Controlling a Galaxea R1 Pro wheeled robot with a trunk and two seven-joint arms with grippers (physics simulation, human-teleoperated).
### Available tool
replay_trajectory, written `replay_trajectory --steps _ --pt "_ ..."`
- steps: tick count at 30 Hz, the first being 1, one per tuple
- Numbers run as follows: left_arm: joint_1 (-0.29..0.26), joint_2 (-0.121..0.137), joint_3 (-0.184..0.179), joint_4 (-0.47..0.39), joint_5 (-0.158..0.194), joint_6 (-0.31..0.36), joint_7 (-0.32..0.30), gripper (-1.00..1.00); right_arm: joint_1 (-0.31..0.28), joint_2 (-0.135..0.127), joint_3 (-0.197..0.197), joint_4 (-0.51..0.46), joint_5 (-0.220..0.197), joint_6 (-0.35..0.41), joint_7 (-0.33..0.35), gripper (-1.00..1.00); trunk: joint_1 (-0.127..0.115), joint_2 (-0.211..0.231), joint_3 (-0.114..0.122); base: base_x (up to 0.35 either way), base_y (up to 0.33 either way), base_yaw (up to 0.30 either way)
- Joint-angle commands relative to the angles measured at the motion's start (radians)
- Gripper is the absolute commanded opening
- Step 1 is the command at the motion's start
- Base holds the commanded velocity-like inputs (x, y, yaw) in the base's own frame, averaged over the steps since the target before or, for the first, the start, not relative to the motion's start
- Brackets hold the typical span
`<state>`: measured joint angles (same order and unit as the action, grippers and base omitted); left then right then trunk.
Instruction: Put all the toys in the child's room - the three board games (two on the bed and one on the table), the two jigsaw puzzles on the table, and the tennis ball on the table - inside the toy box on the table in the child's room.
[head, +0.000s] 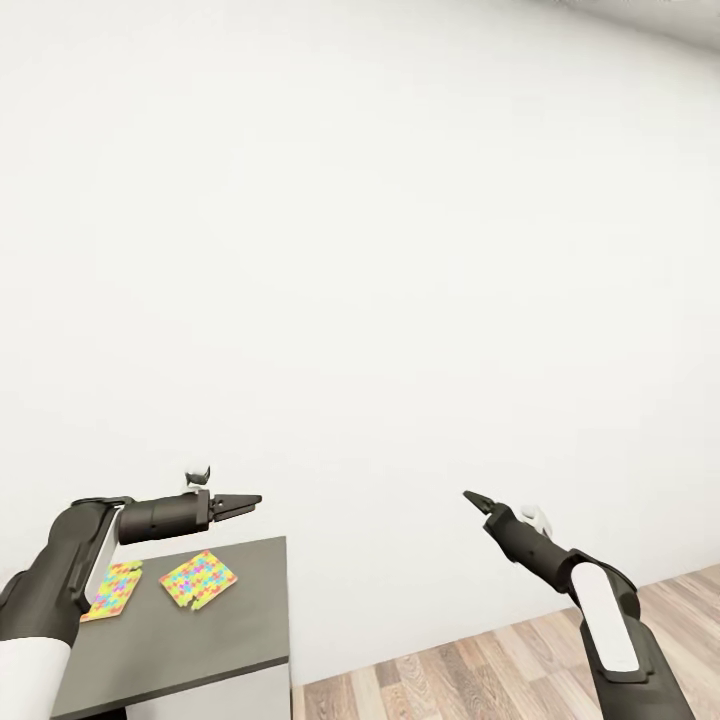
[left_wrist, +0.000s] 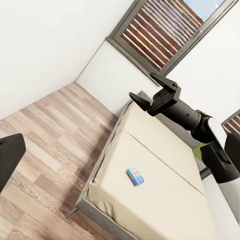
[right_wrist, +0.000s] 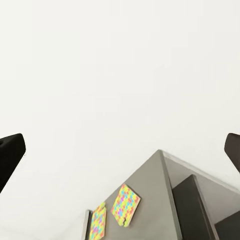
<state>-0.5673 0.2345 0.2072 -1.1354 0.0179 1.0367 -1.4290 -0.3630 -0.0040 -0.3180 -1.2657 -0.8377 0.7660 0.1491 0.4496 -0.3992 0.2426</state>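
Nearest in the head view, the left gripper is held out level above the table, its fingertips wide apart in its own wrist view, so the jaws are read as open and empty. The right gripper is raised over the floor, well apart from the table; whether its jaws are open or closed cannot be told from the head view. In the right wrist view its two fingertips are seen at opposite edges with a wide gap between them, so those jaws are judged open and empty.

On the table's dark top, the two puzzles lie flat, just beside each other and near the far edge. They are seen again in the right wrist view.

Farther off, in the left wrist view, one board game lies on the bed, with the right gripper seen across the frame. Which game it is cannot be made out.

No toy is held, and the toy box is yet to be found. The step in hand is judged to be the approach. Next, the base would need to be squared to the table and a gripper lowered onto a thin puzzle's edge.
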Motion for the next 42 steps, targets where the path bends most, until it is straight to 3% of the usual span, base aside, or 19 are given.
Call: replay_trajectory --steps 1,42 --pt "0.0 0.0 0.0 0.0 0.001 0.011 -0.003 1.0 -0.001 0.0 -0.002 0.0 0.004 0.005 0.006 1.0 0.0 -0.001 0.0 0.0 0.0 -0.006" --pt "0.0 -0.001 -0.002 0.0 0.005 0.011 -0.004 1.0 -0.001 0.001 -0.007 0.002 0.003 0.003 0.006 1.0 0.0 -0.001 0.004 0.0 0.0 -0.034"
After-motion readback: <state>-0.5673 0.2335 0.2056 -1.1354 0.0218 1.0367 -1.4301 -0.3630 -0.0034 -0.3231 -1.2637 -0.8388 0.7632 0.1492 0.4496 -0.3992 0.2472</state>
